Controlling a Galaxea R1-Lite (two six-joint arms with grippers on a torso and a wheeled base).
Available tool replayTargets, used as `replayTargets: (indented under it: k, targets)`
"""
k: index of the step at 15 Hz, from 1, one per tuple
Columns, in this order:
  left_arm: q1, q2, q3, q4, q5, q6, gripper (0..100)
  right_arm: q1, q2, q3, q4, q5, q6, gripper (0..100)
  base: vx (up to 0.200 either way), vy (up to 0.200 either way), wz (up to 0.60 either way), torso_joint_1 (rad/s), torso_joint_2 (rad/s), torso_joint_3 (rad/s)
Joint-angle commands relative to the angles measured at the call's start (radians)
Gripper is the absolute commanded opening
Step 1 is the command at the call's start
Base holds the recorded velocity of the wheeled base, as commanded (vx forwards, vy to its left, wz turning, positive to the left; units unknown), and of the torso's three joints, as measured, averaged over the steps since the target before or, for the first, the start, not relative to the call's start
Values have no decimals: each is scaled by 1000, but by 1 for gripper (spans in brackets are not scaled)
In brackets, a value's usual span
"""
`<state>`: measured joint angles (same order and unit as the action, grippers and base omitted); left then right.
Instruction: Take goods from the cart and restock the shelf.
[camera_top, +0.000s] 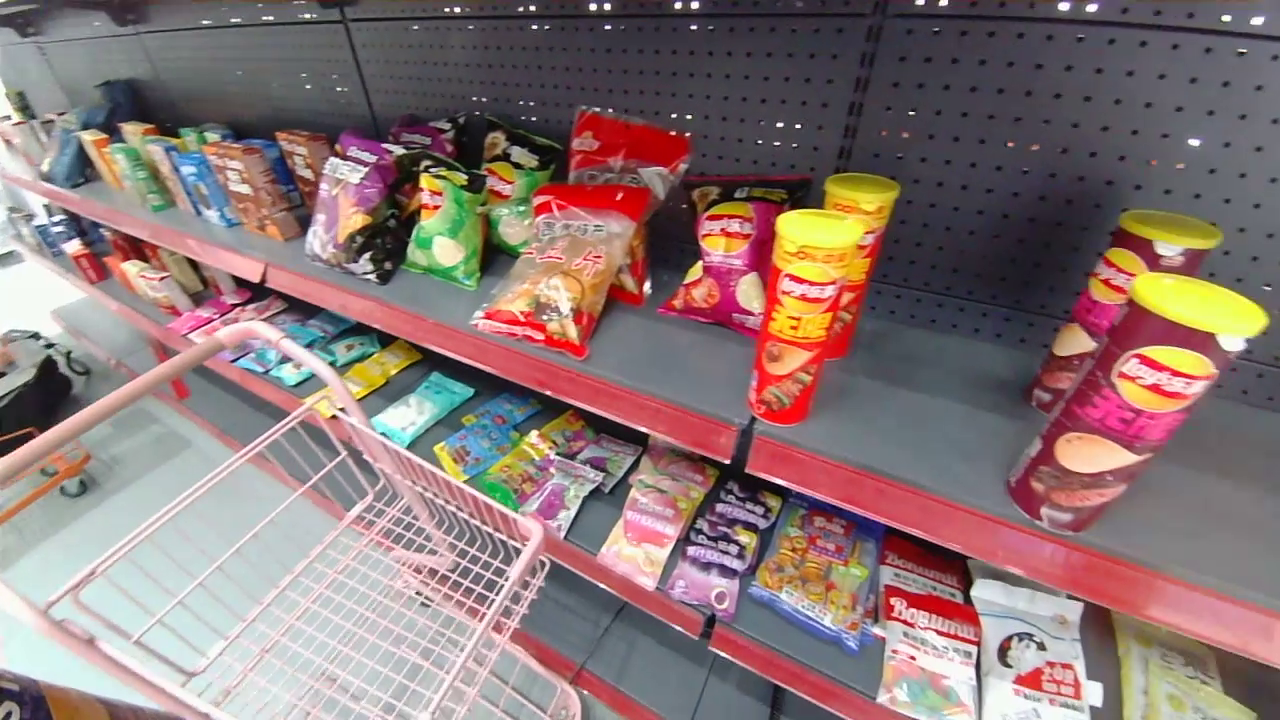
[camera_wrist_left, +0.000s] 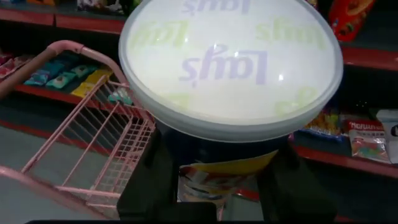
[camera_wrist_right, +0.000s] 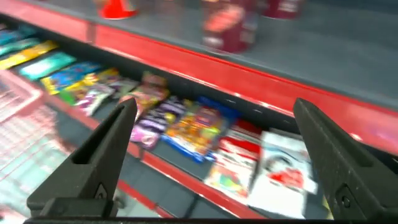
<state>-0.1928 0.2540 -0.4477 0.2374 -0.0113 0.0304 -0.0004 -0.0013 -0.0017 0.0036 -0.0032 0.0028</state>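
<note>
My left gripper is shut on a dark blue chip can with a pale lid, its black fingers on either side of the can's body. The can is held above the edge of the pink cart. My right gripper stands open with nothing between its fingers, in front of the red-edged shelf. The upper shelf carries two red chip cans and two purple chip cans, with bare board between them.
The pink wire cart stands at the lower left, against the shelving. Chip bags and boxes fill the upper shelf's left part. Flat snack bags lie on the lower shelf. A perforated dark back panel closes the rear.
</note>
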Motion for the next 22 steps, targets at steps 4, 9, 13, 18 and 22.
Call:
replayTargets:
  k: [4, 9, 13, 18, 22]
  targets:
    - [-1, 7, -2, 2, 2, 9, 0, -1, 1, 0, -1, 0, 0, 100, 0, 0, -600, 4, -3, 1]
    - [-1, 11, 3, 3, 11, 26, 0, -1, 1, 0, -1, 0, -1, 100, 0, 0, -600, 4, 1, 4]
    - [-10, 14, 12, -3, -1, 25, 0, 0, 1, 2, -1, 0, -1, 100, 0, 0, -450, -1, 3, 2]
    - [-24, 14, 12, -3, -3, 39, 0, 0, 1, 2, -1, 0, -1, 100, 0, 0, 0, 0, 0, 0]
    - [-31, -2, 26, 5, -4, 123, 0, 0, 1, 0, -1, 0, -1, 100, 0, 0, 0, 0, 0, 0]
